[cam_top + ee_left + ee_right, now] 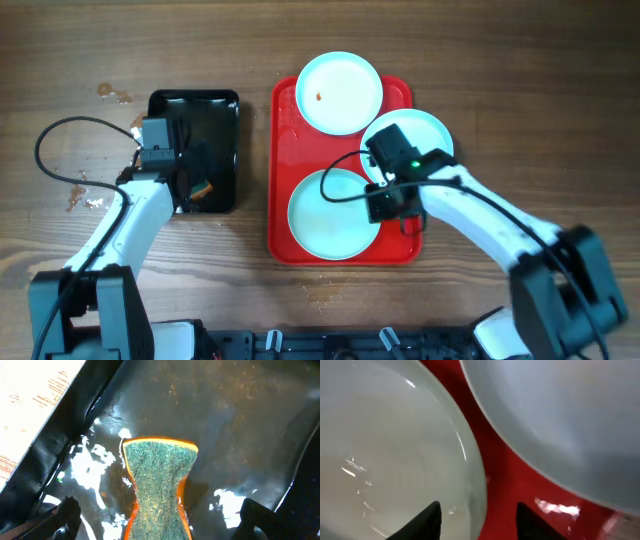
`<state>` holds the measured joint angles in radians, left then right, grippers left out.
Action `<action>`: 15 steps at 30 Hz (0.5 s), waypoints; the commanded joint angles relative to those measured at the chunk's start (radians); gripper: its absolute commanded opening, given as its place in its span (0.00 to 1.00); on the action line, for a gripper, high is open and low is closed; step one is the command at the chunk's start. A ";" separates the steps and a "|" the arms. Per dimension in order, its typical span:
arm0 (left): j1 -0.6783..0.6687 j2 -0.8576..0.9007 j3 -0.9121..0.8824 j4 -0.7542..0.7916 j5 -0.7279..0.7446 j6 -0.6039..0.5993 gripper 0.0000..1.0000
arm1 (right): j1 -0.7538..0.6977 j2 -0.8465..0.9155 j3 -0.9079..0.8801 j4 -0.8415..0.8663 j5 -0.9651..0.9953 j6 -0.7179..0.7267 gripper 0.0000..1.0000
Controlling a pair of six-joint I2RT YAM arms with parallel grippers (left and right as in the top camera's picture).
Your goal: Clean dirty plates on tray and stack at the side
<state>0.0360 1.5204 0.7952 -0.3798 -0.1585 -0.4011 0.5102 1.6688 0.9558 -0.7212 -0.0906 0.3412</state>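
Three pale light-blue plates lie on the red tray (283, 120): one at the back (340, 92) with a small orange-brown smear, one at the right (430, 135) partly under my right arm, one at the front (325, 222). My right gripper (388, 205) is open, its fingers (479, 522) astride the front plate's right rim (395, 455), with the right plate (560, 415) beside it. My left gripper (195, 185) is open over the black tray, its fingers (157, 522) on either side of a green and orange sponge (160, 485).
The smaller black tray (222, 120) is wet and stands left of the red tray. Small wet smears (112, 93) mark the wooden table at the far left. Black cables run from both arms.
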 commanded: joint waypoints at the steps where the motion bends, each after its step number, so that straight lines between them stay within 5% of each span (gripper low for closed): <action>1: 0.006 0.006 -0.010 0.001 0.005 0.005 1.00 | -0.003 0.078 -0.002 0.056 -0.042 -0.011 0.38; 4: 0.006 0.006 -0.010 0.001 0.005 0.005 1.00 | -0.003 0.119 -0.002 0.065 -0.041 0.002 0.04; 10: 0.006 0.006 -0.010 0.001 0.005 0.005 1.00 | 0.014 -0.067 0.097 -0.119 0.211 0.002 0.04; 15: 0.006 0.006 -0.010 0.001 0.005 0.005 1.00 | 0.175 -0.288 0.103 -0.142 0.566 0.041 0.04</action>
<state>0.0360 1.5204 0.7952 -0.3809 -0.1581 -0.4011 0.6209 1.4136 1.0416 -0.8459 0.2356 0.3428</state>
